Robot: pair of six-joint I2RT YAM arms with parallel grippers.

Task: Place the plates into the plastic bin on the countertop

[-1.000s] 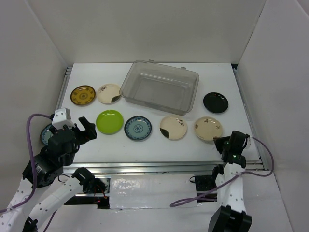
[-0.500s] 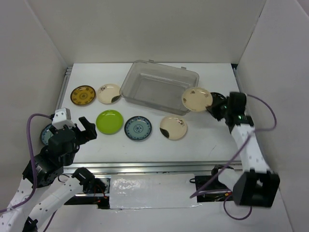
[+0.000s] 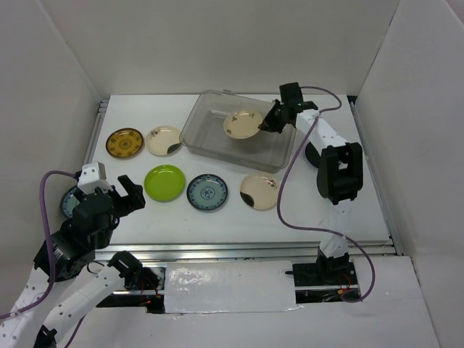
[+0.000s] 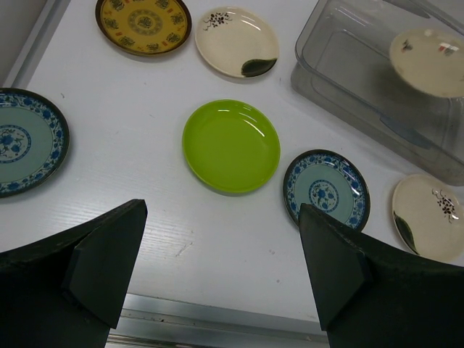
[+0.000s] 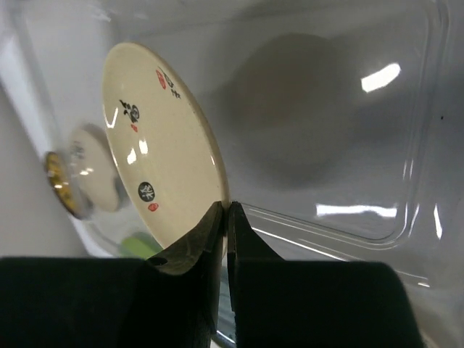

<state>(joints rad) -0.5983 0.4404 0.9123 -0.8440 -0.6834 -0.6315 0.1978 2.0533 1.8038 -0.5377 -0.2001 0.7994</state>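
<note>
Above the plastic bin (image 3: 210, 141), at the far side of the countertop (image 3: 326, 210), the right gripper (image 3: 272, 122) held a cream plate (image 3: 243, 123) over the bin's bare floor. The right wrist view showed the fingers pinched narrowly on the plate's rim, with the plate steeply tilted. The right arm stretched far across the counter. The left gripper (image 3: 130, 192) hovered at the near left, jaws spread wide and empty.

On the countertop lay one mustard plate (image 3: 125, 142), one lime plate (image 3: 164, 181) and two marked cream plates (image 3: 164, 140) (image 3: 260, 191). There were also two blue plates: one near the middle (image 3: 207, 192), the other (image 4: 25, 138) plain in the left wrist view but mostly hidden under the left arm from above.
</note>
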